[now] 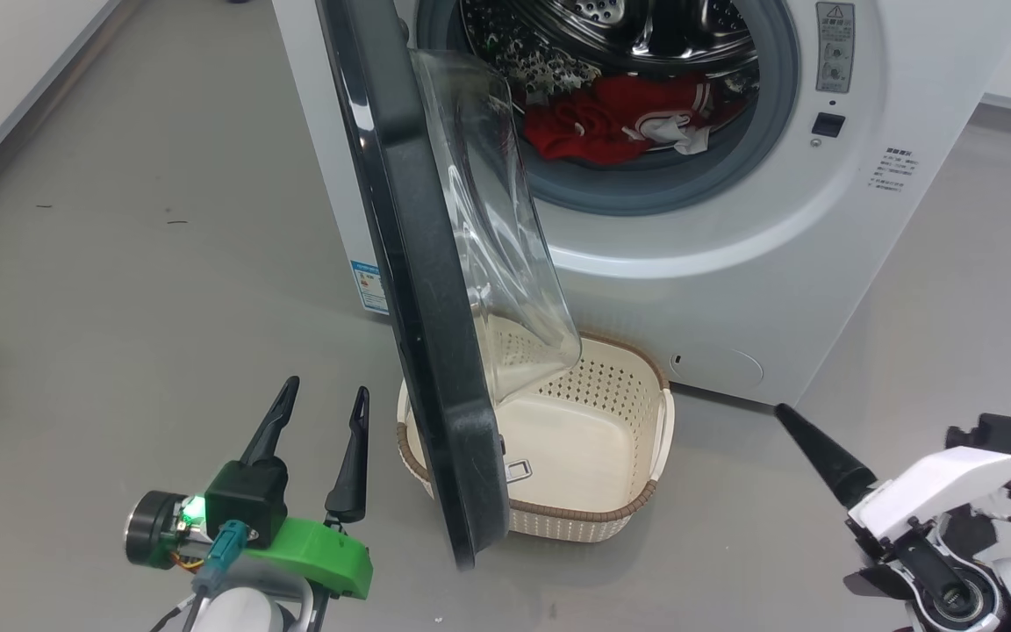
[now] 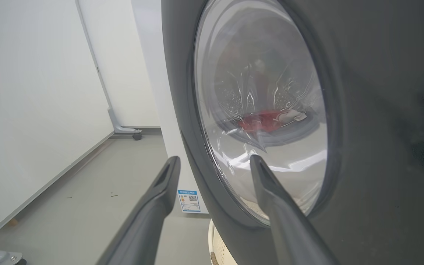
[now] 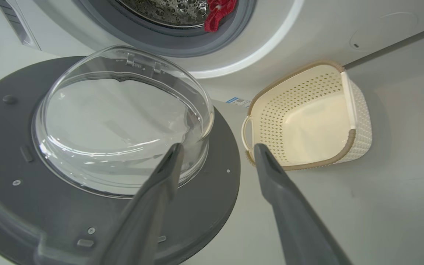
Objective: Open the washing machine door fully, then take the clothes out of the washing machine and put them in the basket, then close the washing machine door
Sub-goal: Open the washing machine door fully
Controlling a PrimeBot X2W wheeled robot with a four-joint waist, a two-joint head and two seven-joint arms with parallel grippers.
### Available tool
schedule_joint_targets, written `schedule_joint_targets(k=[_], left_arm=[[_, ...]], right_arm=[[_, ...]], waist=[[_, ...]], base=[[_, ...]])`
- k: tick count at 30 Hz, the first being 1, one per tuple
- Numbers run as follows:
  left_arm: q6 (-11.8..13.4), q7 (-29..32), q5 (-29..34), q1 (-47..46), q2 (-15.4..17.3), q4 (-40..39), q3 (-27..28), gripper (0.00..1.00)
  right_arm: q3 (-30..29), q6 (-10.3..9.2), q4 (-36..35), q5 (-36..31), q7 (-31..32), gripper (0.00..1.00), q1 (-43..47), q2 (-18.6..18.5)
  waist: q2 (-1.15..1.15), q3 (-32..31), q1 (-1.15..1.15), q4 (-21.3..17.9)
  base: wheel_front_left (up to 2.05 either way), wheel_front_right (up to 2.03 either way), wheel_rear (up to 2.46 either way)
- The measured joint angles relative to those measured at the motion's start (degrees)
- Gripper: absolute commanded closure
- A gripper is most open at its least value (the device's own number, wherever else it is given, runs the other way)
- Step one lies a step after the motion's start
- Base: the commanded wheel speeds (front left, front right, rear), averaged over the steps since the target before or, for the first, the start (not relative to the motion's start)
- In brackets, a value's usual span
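So, both grippers loose, door swung out

Left gripper (image 1: 327,386) has its fingers spread, grasping nothing, near the door's (image 1: 418,263) outer face. Right gripper (image 3: 217,147) is spread and empty too, facing the glass bowl side. Below the door the basket (image 1: 611,518) sits empty on the floor before the washer (image 1: 734,263). Red clothes (image 1: 611,118) lie in the drum.

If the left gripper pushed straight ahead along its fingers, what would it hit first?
The left gripper would most likely meet the washing machine door, near the rim of its glass window, though depth is hard to judge.
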Motion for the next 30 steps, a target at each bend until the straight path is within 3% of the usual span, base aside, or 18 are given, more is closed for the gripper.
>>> schedule_joint_targets(k=[5,10,13,19,25,30], left_arm=[[0.0,0.0,0.0,0.0,0.0,0.0,0.5,0.00],[0.0,0.0,0.0,0.0,0.0,0.0,0.9,0.00],[0.0,0.0,0.0,0.0,0.0,0.0,1.0,0.00],[0.0,0.0,0.0,0.0,0.0,0.0,1.0,0.00],[-0.1,0.0,0.0,0.0,0.0,0.1,1.1,0.00],[-0.1,0.0,0.0,0.0,0.0,0.1,1.1,0.00]], right_arm=[[-0.5,0.01,0.0,-12.3,-11.0,0.00,1.3,-2.5],[-3.4,0.01,1.6,-18.8,-21.5,0.00,2.5,-2.4],[-4.9,-0.05,2.4,-25.6,-27.8,0.00,2.6,-4.3],[-5.9,-3.27,2.6,-36.7,-38.3,0.00,2.5,-7.0],[-3.5,-6.73,3.3,-46.6,-38.2,0.00,2.5,-8.6],[-2.6,-8.75,3.3,-49.9,-37.6,0.00,2.6,-7.5]], waist=[[0.00,0.0,0.00,-0.1],[0.00,0.0,0.00,-0.2],[0.00,0.0,0.00,-0.3],[0.00,0.0,0.00,-0.5],[0.00,0.0,0.00,-0.7],[0.00,0.0,0.00,-0.8]], base=[[0.00,0.00,0.00],[0.00,0.00,0.00],[0.00,0.00,0.00],[0.00,0.00,0.00],[0.00,0.00,0.00],[0.00,0.00,0.00]])
